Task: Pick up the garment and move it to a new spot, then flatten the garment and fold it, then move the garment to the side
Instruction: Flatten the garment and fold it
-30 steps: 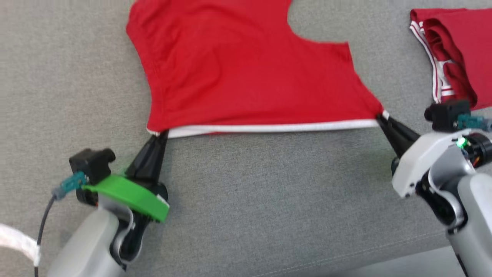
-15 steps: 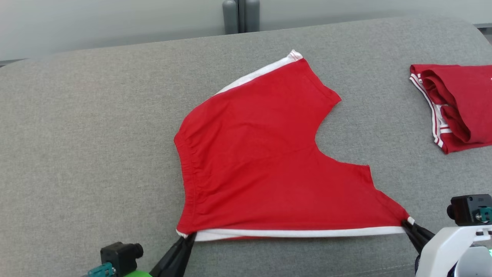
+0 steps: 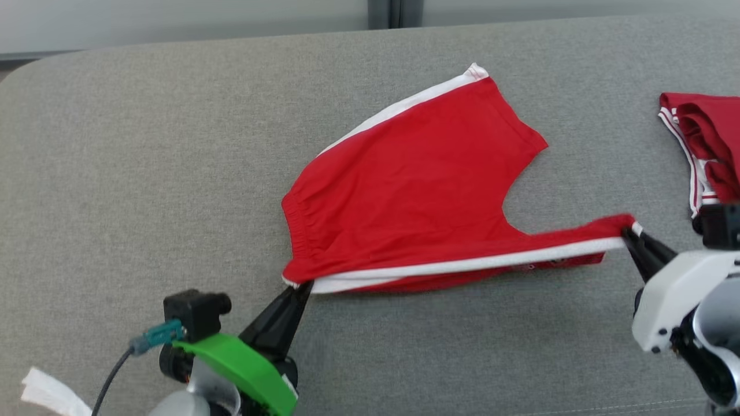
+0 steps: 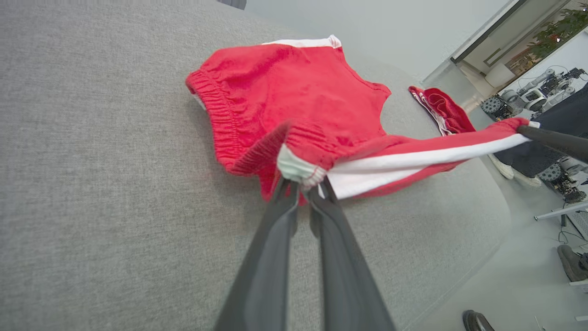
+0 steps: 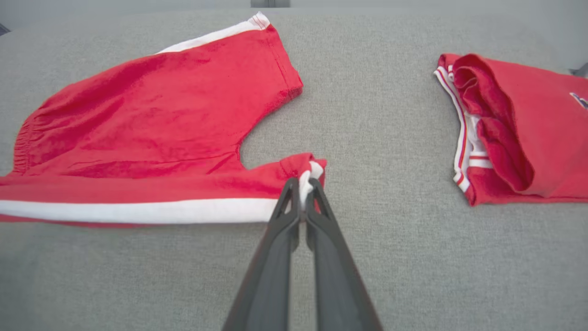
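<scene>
Pinching waistband corner of shorts [image 3: 416,179] with left gripper [image 3: 303,286], slanted up-right; clamping leg-hem corner with right gripper [image 3: 628,234], slanted up-left, holding striped edge taut, lifted.

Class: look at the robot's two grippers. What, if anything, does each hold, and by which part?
Both grip the red cloth shorts with white side stripes: the left gripper pinches the waistband corner, the right gripper the leg-hem corner.

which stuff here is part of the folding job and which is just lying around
In the job:
red shorts with white side stripe, near edge lifted
left tool, shut on its waistband corner
right tool, shut on its hem corner

Lying about:
folded red garment with white trim, far right
white scrap, lower left
</scene>
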You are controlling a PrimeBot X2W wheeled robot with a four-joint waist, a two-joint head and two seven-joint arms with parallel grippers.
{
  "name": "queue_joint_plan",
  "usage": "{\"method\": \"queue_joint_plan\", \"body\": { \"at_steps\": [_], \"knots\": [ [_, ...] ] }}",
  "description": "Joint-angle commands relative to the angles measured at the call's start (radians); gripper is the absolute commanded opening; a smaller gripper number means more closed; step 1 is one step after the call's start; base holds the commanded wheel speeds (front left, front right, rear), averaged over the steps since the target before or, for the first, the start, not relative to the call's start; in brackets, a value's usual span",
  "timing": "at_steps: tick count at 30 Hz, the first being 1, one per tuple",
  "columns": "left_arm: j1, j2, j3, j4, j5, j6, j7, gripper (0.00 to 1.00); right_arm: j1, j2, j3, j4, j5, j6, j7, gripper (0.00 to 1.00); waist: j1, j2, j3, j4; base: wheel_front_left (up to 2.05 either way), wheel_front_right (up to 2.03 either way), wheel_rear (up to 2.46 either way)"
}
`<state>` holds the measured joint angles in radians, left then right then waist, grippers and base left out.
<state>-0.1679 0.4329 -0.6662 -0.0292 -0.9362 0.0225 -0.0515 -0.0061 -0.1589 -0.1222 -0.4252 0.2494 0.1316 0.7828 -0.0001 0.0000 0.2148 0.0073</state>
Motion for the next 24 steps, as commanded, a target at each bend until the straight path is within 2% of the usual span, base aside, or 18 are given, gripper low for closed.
{"method": "queue_joint_plan", "body": {
  "at_steps": [1,11,17,24],
  "knots": [
    [-0.047,-0.011,0.011,0.010,-0.019,0.008,0.023,0.00,-0.060,-0.026,0.010,0.025,-0.005,-0.002,-0.010,0.00,0.0001,0.0000,0.036,0.025,0.00,0.00,0.00],
    [-0.302,-0.107,0.043,0.113,-0.068,0.042,0.143,0.00,-0.420,-0.212,0.167,0.285,0.035,-0.002,-0.067,0.00,0.0001,0.0000,0.151,0.076,0.00,0.00,0.00],
    [-0.406,-0.166,0.048,0.187,-0.081,0.064,0.172,0.00,-0.607,-0.244,0.256,0.443,0.044,-0.002,-0.133,0.00,0.0001,0.0000,0.213,0.097,0.00,0.00,0.00],
    [-0.482,-0.219,0.081,0.267,-0.074,0.106,0.138,0.00,-0.777,-0.232,0.305,0.620,0.035,-0.002,-0.234,0.00,0.0001,0.0000,0.259,0.121,0.00,0.00,0.00]
  ]
}}
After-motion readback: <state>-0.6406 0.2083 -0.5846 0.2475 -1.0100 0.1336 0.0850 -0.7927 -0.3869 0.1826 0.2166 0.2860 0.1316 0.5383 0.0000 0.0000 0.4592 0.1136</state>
